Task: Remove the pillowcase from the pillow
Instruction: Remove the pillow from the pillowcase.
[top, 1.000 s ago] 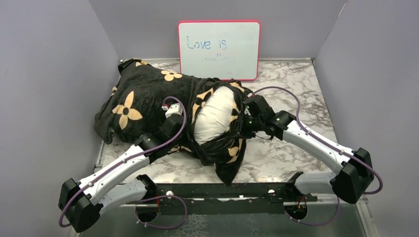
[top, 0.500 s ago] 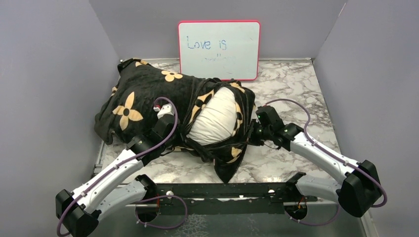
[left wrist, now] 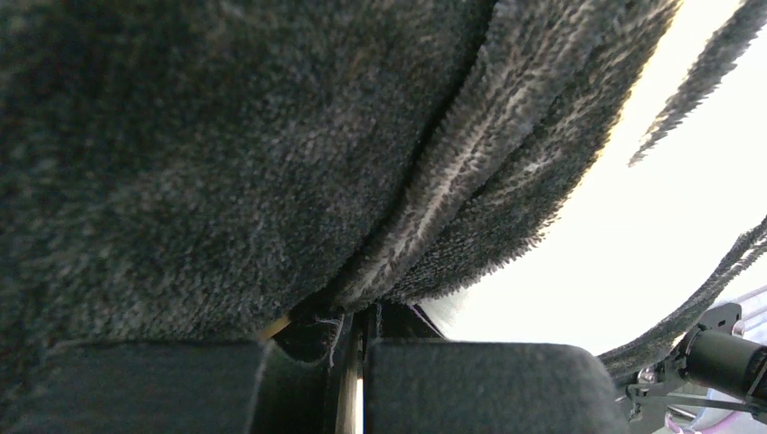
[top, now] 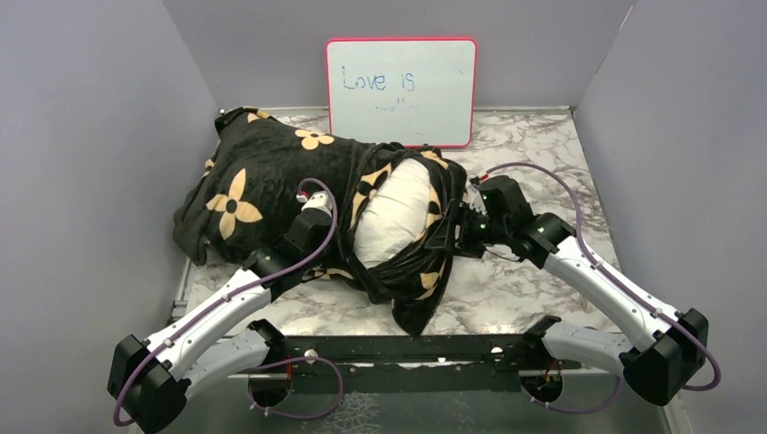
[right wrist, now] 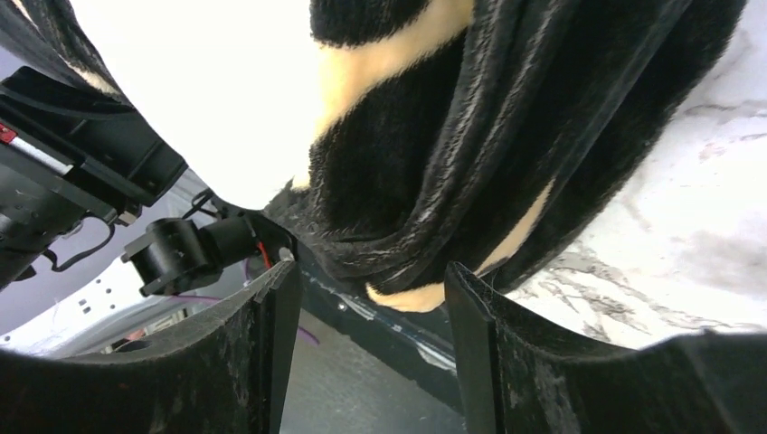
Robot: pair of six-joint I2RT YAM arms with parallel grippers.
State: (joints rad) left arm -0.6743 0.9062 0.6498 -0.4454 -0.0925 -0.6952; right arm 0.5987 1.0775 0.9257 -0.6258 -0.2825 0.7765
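The black pillowcase point(top: 258, 185) with tan flowers lies across the table's left half, its mouth bunched around the white pillow point(top: 393, 212), which bulges out at the centre. My left gripper point(top: 317, 203) rests on the fabric just left of the opening. In the left wrist view it point(left wrist: 362, 312) is shut, with a fold of pillowcase point(left wrist: 226, 163) running into its tips beside the bright pillow point(left wrist: 651, 226). My right gripper point(top: 454, 233) is at the mouth's right rim. It point(right wrist: 371, 280) stands open, the gathered pillowcase edge point(right wrist: 470, 154) just beyond its fingertips, and pillow point(right wrist: 208, 81) above.
A pink-framed whiteboard point(top: 401, 90) leans on the back wall. Grey walls close in the marble table point(top: 543, 154) on the left, right and back. A black rail point(top: 407, 348) runs along the near edge between the arm bases.
The right gripper, shut half a second ago, has opened and moved up and back toward the pillowcase's right rim. The left arm drew back, then pushed forward again.
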